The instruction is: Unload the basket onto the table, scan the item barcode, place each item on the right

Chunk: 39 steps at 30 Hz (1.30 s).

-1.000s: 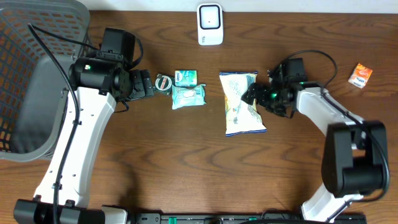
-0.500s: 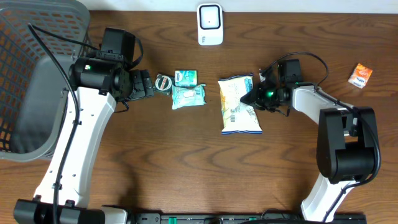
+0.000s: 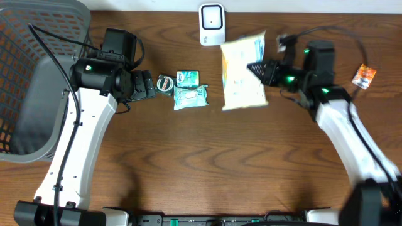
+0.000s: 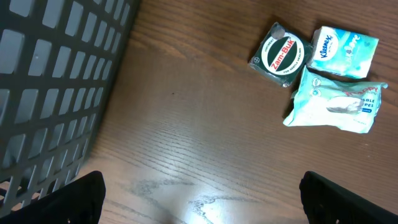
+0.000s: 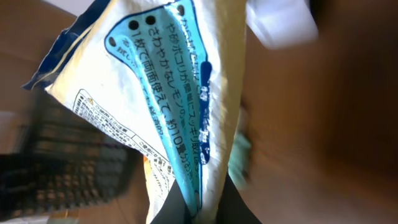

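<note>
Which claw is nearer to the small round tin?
Left. The left claw is open just beside the tin; the right claw is much farther off, shut on the pack of cleaning sheets.

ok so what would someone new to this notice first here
The white and blue pack of cleaning sheets, pinched at its edge by the right gripper and held up just right of the white scanner at the table's far edge. Next, the big grey mesh basket filling the left corner. The left gripper sits open beside a Zam-Buk tin, a Kleenex pack and a wipes pack.
</note>
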Motion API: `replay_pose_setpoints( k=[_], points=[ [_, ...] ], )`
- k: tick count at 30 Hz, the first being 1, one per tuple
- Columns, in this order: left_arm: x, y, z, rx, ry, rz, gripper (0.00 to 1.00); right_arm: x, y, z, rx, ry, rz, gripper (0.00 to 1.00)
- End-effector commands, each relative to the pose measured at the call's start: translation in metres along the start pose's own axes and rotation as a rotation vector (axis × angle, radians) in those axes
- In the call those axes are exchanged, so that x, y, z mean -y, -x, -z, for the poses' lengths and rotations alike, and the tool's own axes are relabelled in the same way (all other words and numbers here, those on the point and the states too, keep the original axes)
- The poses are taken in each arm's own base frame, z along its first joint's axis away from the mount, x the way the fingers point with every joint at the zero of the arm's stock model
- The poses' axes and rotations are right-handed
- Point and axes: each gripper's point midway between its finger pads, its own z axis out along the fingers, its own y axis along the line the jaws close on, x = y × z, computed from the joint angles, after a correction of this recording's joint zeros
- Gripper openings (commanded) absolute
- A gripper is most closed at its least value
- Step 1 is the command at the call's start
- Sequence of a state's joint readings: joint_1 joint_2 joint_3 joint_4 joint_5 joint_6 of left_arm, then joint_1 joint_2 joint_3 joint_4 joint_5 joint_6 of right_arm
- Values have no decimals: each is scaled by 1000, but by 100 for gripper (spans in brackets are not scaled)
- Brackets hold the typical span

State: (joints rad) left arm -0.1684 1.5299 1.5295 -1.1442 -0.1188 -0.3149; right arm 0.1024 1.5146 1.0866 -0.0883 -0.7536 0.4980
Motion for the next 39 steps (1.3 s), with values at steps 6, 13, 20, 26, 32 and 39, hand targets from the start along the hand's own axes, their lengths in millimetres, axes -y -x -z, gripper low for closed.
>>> replay_pose_setpoints(
  k=[6, 13, 20, 26, 32, 39],
  points=[
    [-4, 1, 0, 5, 17, 6, 99, -95, 40, 34, 219, 105, 210, 1],
    [-4, 1, 0, 5, 17, 6, 98, -102, 40, 32, 221, 130, 189, 1],
    [-4, 1, 0, 5, 17, 6, 98, -99, 39, 30, 218, 115, 179, 1],
    [-4, 1, 0, 5, 17, 6, 99, -48, 37, 22, 246, -136, 94, 1],
    [-4, 1, 0, 5, 17, 6, 99, 47, 23, 56, 273, -768, 164, 2],
    [-4, 1, 0, 5, 17, 6, 99, 87, 11, 116, 192, -1305, 389, 1]
  ],
)
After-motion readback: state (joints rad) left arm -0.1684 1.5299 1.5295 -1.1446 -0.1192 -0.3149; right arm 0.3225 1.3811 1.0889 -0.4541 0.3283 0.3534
